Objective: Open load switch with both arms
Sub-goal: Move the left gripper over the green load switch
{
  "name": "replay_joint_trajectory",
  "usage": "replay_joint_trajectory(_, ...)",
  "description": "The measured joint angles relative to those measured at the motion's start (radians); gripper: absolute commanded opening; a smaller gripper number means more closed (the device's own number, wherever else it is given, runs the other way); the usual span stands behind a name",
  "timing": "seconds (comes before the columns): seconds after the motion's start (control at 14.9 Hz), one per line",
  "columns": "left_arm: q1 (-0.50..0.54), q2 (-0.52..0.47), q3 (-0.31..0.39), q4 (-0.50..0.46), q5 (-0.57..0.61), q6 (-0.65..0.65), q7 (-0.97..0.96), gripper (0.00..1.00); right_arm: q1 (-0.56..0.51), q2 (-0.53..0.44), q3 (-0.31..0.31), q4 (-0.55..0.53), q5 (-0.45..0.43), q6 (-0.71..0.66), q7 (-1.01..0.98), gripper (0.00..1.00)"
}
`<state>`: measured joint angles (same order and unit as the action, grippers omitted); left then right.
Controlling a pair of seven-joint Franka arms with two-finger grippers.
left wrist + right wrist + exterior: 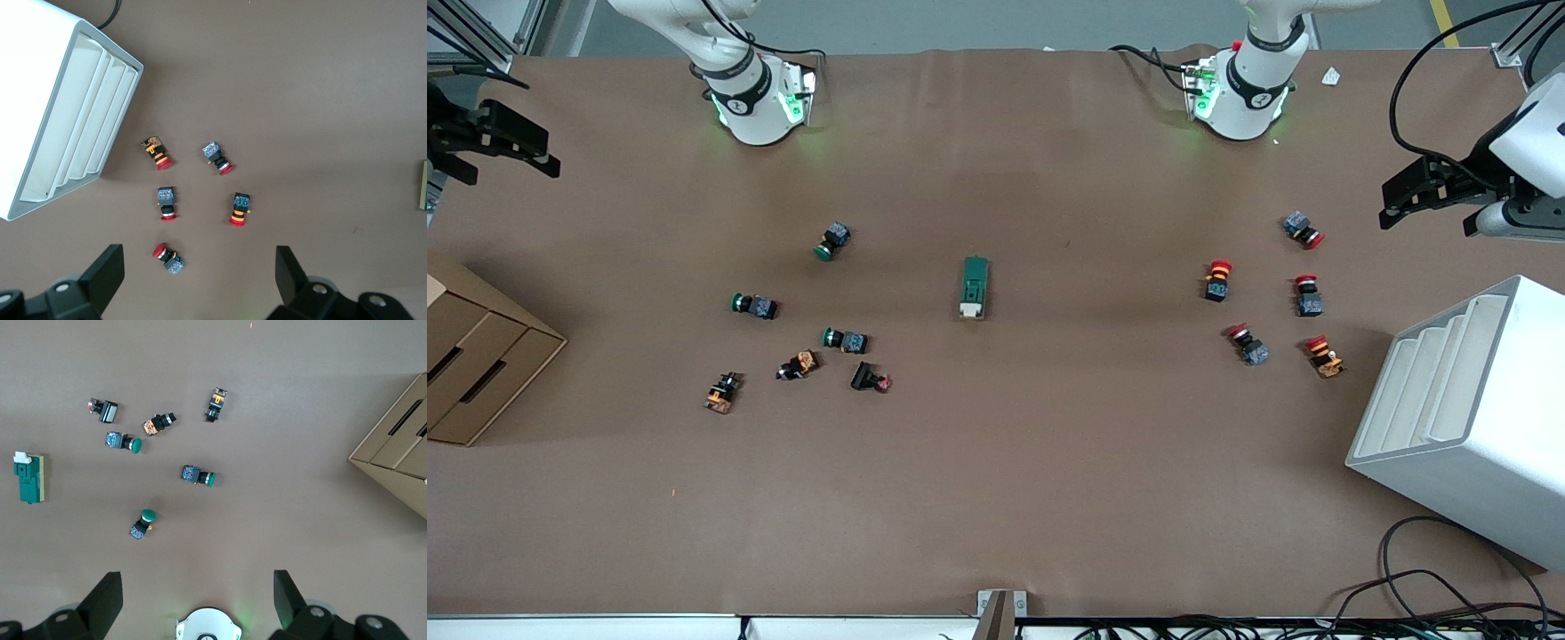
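Note:
The load switch (975, 286), a dark-green block with a white toggle at the end nearer the front camera, lies flat at the table's middle. It also shows in the right wrist view (29, 477), and only its edge (423, 185) shows in the left wrist view. My left gripper (1392, 206) hangs open high over the left arm's end of the table, with nothing between its fingers (107, 273). My right gripper (547, 153) hangs open high over the right arm's end, also holding nothing (198, 600). Both are well apart from the switch.
Several red-capped push buttons (1217, 279) lie toward the left arm's end, beside a white slotted rack (1467, 409). Several green-capped and other small buttons (834, 240) lie toward the right arm's end, near a cardboard box (471, 356). Cables (1432, 587) trail at the front corner.

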<state>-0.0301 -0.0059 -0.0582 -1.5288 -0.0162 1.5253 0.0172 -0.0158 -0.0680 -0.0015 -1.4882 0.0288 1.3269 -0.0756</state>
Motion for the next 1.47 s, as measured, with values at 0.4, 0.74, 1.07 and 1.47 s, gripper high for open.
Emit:
replay_joint_trajectory(0.4,-0.001,0.007,-0.001,0.0,0.0,-0.002,0.0,1.0,0.0,0.0,0.0,0.0,0.0,0.0,0.006,1.0)
replay_joint_trajectory(0.74,-0.06,0.074,-0.082,-0.038,-0.003,0.031,-0.159,1.0,0.0,0.0,0.0,0.0,0.0,0.0,0.006,1.0)
replay_joint_trajectory(1.07,-0.17,0.147,-0.256,-0.167,-0.003,0.217,-0.576,1.0,0.0,0.0,-0.001,0.001,0.0,0.0,0.006,1.0)
replay_joint_trajectory(1.47,-0.446,0.332,-0.31,-0.191,0.049,0.501,-1.062,1.0,0.0,0.002,-0.001,0.001,-0.001,0.001,0.006,1.0)
